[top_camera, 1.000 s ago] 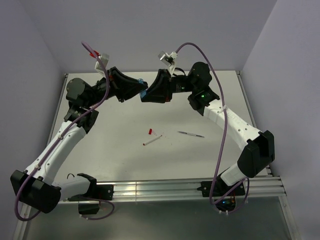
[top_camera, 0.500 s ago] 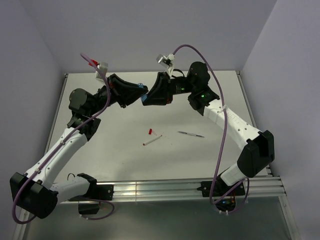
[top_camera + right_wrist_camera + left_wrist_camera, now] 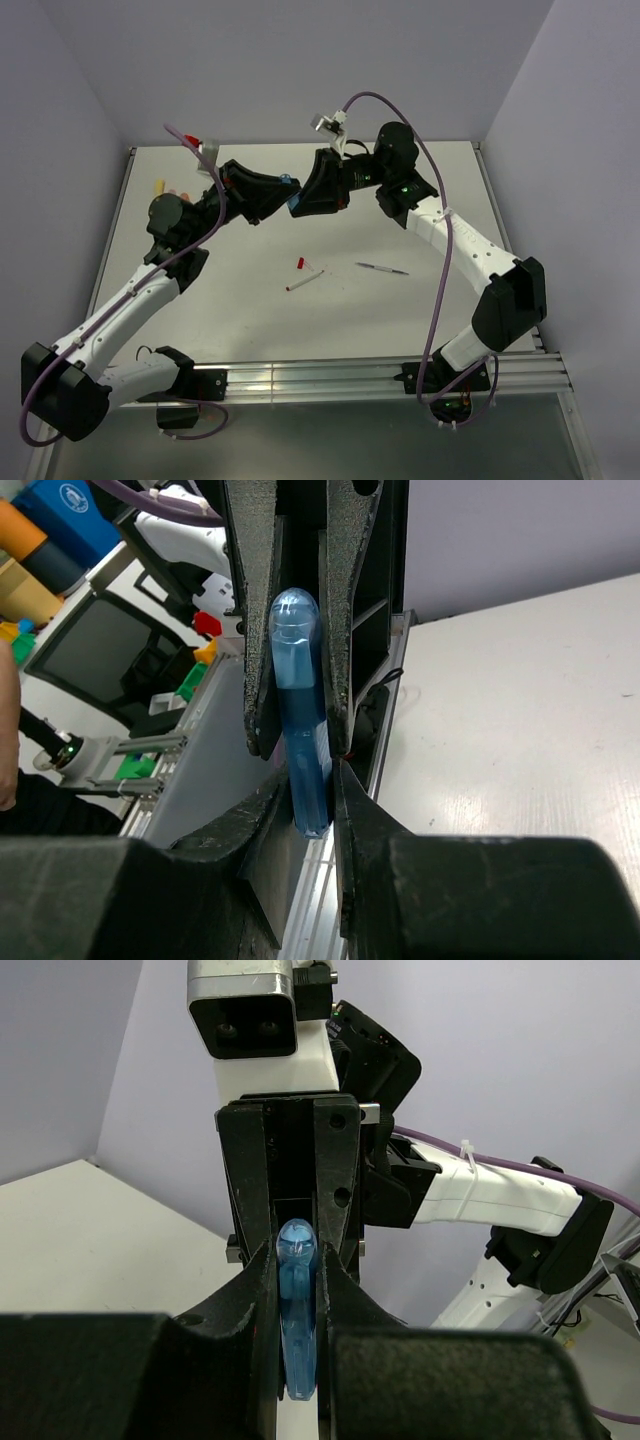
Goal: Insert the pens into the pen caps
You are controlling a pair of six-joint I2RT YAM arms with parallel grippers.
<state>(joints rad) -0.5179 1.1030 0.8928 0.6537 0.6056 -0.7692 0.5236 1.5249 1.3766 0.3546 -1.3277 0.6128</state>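
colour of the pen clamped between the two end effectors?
Translucent blue pen; it shows best in the left wrist view.

One blue pen, two thin pens, one cap.

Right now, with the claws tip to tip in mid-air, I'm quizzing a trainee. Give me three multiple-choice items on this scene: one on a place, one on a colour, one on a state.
1. Where is the red cap?
A. on the table, near the white pen
B. on a wall
C. on an arm

2. What colour is the pen held in mid-air?
A. yellow
B. blue
C. green

3. How is the left claw?
A. wide open
B. shut on the pen
C. out of view

Key:
1 A: the overhead view shows it lying on the table close to the white pen.
2 B: both wrist views show clear blue plastic.
3 B: its own camera shows it pinching the pen's sides.
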